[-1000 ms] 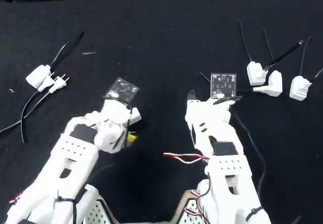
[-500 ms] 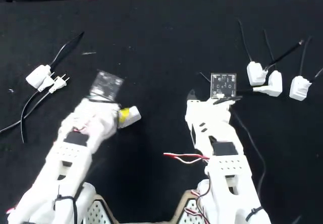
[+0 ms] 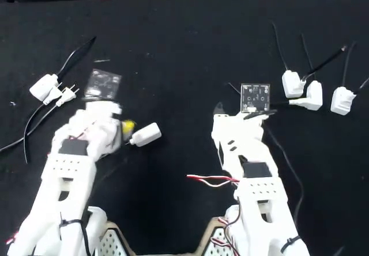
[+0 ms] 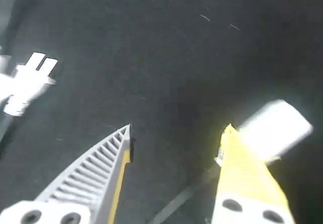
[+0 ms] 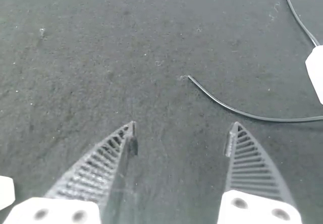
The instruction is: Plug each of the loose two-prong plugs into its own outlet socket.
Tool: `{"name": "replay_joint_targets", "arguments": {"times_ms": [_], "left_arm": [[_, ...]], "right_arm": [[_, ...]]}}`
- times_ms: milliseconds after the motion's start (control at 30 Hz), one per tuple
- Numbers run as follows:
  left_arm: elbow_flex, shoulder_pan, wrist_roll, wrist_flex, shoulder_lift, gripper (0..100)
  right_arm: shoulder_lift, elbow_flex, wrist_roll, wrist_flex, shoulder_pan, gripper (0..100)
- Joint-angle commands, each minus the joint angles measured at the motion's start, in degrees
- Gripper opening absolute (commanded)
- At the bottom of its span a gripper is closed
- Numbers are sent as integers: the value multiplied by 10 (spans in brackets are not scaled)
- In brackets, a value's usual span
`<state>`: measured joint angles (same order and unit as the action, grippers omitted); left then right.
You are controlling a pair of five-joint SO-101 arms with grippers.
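Left arm (image 3: 69,164) is swinging off to the left compared with a second ago. Its wrist is now sitting closer to the far-left plugs, and the loose white piece (image 3: 145,134) it was crowding is now lying clear, just right of it.

Over on the far left of the black table (image 3: 184,42), a white socket block (image 3: 43,86) and a two-prong plug (image 3: 64,96) are lying right up against each other. The plug's prongs are pointing right, and black cords (image 3: 29,123) are trailing toward the near side.

The left gripper (image 4: 176,130) is hanging wide apart and gripping nothing. The loose white piece is sitting just outside its yellow finger (image 4: 237,163), and I can't tell if the two are touching. The left arm is stretching out low from the near-left corner, angling far and slightly right.

The right gripper (image 5: 181,128) is also gaping wide with nothing in it, hovering over bare cloth. A thin black wire (image 5: 227,108) is running across just beyond its tips. The right arm (image 3: 248,158) is reaching straight out from the near edge.

At the far right, three white plug pieces (image 3: 311,96) are resting close together. Most of their black cords are fanning out toward the far edge, but one is running left, just past the right gripper's tips.
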<state>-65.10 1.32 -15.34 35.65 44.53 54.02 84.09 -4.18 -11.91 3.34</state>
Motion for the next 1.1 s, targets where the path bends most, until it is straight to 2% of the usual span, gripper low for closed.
{"name": "replay_joint_targets", "arguments": {"times_ms": [0, 200, 333, 500, 700, 1067], "left_arm": [[58, -101, -9, 105, 4, 279], [7, -160, -9, 14, 4, 278], [-1, -156, -8, -17, -32, 278], [29, -126, -8, -57, -140, 278], [119, -92, -5, -57, -219, 278], [175, -88, -4, -61, -226, 278]], "right_arm": [[15, -19, 1, 16, 9, 265], [15, -19, 1, 16, 9, 265], [15, -19, 1, 16, 9, 265], [15, -19, 1, 16, 9, 265], [15, -19, 1, 16, 9, 265], [16, -19, 1, 16, 9, 265]]}}
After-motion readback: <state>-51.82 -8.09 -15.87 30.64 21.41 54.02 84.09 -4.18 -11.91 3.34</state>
